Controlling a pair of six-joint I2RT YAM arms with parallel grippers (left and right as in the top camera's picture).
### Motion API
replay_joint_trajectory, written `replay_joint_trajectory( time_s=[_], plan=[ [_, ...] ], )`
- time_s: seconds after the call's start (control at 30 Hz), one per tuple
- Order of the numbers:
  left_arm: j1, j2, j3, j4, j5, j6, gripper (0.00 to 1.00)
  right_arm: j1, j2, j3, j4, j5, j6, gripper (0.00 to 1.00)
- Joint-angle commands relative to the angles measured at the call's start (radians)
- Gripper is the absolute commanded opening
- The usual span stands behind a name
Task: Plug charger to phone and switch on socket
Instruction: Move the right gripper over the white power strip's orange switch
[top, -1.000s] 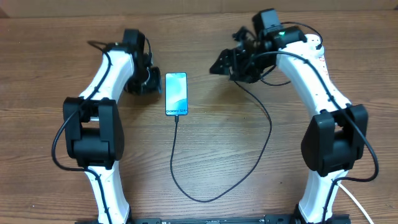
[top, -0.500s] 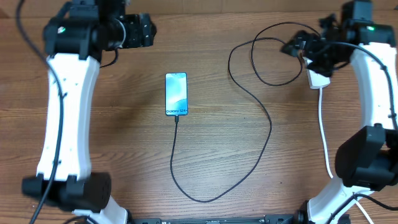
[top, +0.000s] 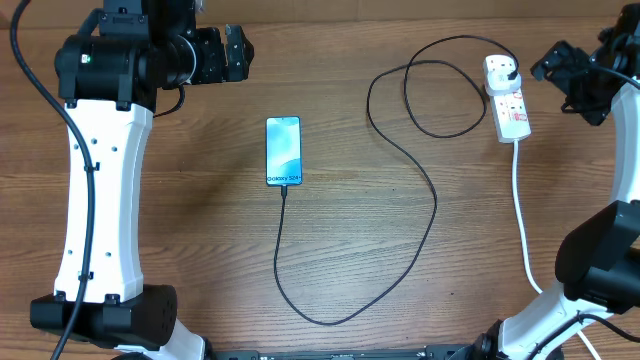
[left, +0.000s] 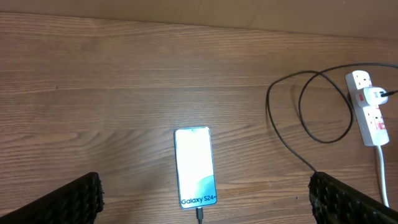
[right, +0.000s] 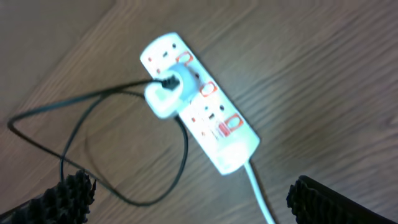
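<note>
The phone (top: 283, 151) lies flat mid-table with its screen lit, also under the left wrist camera (left: 196, 168). The charger (top: 435, 200), a thin black cable, has its connector in the phone's bottom edge (left: 199, 215). It loops round the table to a white plug on the socket (top: 508, 100). The socket (right: 199, 106) is a white strip with red switches at the back right. My left gripper (top: 232, 55) hangs open, high at the back left, far from the phone. My right gripper (top: 562, 85) is open just right of the socket, touching nothing.
The socket's white lead (top: 520, 210) runs toward the front right edge beside my right arm. The charger's slack reaches near the front edge (top: 320, 320) and forms a loop at the back (top: 405, 95). My left arm (top: 100, 200) spans the left side.
Both grippers opened wide. The left arm lifted from beside the phone to the back left. The right arm swung right, leaving the socket uncovered and the cable looped at the back.
</note>
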Motion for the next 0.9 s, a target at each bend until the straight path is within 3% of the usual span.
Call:
replay_joint_trajectory(
  time_s=[0.0,0.87],
  plan=[
    [0.002,0.005,0.003,0.001,-0.010,0.009,1.00,0.002,0.024,-0.003,0.038,0.055,0.008,1.00],
    [0.002,0.005,0.003,0.001,-0.010,0.009,0.99,0.001,0.240,-0.048,0.225,0.170,0.004,1.00]
  ],
)
